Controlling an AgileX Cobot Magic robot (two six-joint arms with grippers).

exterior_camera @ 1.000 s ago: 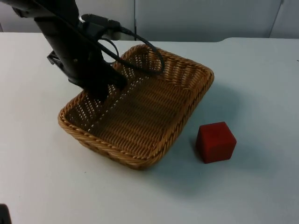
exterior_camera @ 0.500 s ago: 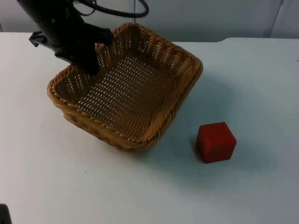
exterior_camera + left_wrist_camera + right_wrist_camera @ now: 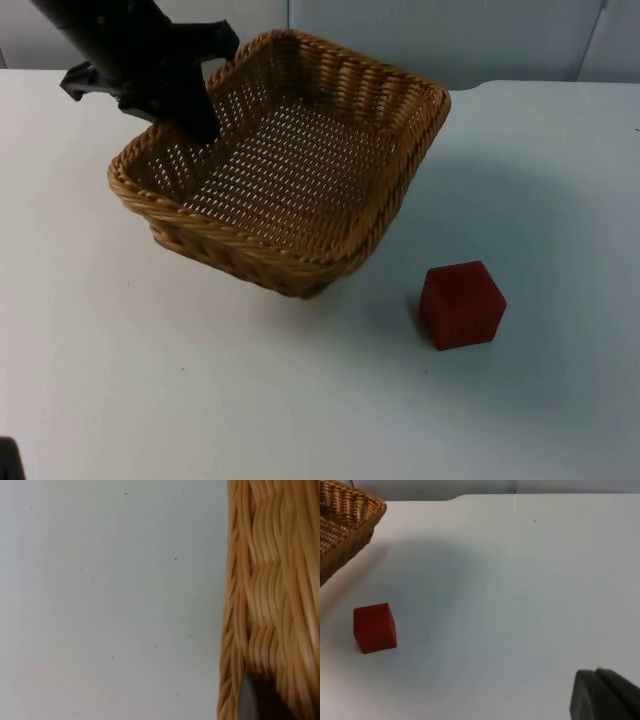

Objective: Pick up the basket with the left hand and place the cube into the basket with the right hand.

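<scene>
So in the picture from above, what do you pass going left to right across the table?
The left arm's black claw gripping the rim, then the woven wicker basket that it holds tilted, then the red cube on the white table.

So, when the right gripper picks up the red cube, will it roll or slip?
Rolling seems unlikely: the red cube rests flat on one face on the white table. Its flat, parallel sides should give the fingers an even grip, though its smooth-looking surface might slip a little. It looks solid, so it will probably not deform.
</scene>
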